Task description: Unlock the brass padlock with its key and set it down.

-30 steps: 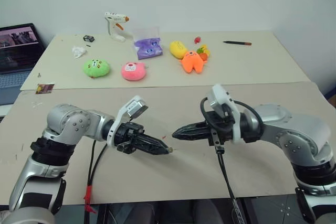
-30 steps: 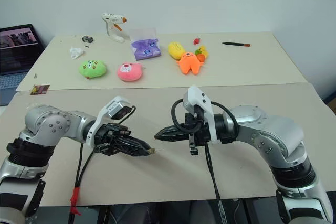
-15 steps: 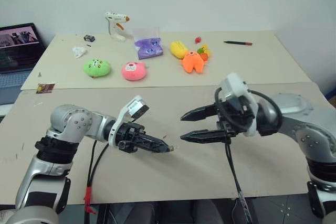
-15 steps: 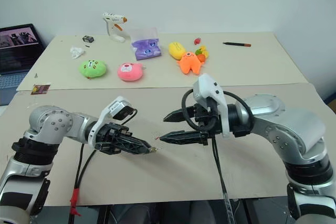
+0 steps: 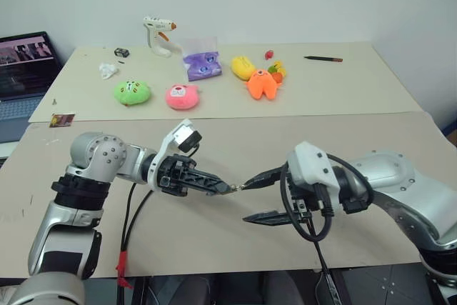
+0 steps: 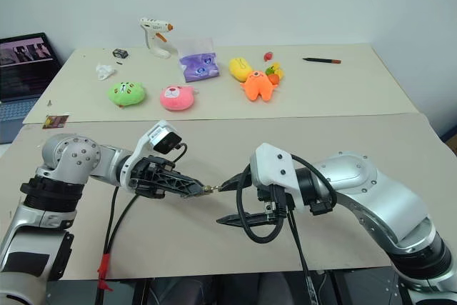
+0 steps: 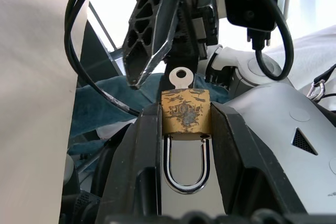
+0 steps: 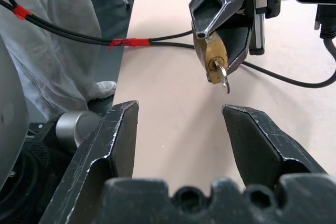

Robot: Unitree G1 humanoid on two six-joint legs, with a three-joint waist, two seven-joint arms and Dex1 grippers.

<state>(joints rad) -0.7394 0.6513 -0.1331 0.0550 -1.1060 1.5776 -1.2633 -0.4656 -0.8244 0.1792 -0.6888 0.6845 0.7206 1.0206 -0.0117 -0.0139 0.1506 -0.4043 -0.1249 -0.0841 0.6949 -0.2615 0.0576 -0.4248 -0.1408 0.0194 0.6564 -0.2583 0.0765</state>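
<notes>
We hold the brass padlock (image 7: pixel 185 111) clamped between the fingers of our left gripper (image 5: pixel 214 186), body squeezed from both sides, shackle pointing back toward the wrist and looking popped open. The key (image 7: pixel 182 77) sits in the keyhole, its round silvery bow sticking out of the padlock's far end, toward our right gripper (image 5: pixel 258 196). That gripper stands with its jaws wide apart and nothing between them, just beside the padlock; from the head cameras its upper finger tip looks to be at or almost at the key, though we cannot tell if it touches.

The step in hand, as we judge it, is taking the key's bow and turning it. To do it well we should line the right fingers up so the bow lies flat between the pads, close on the bow alone and not on the padlock's body, then roll the wrist about the key's own axis. We keep the left grip firm so the padlock does not twist along.
</notes>
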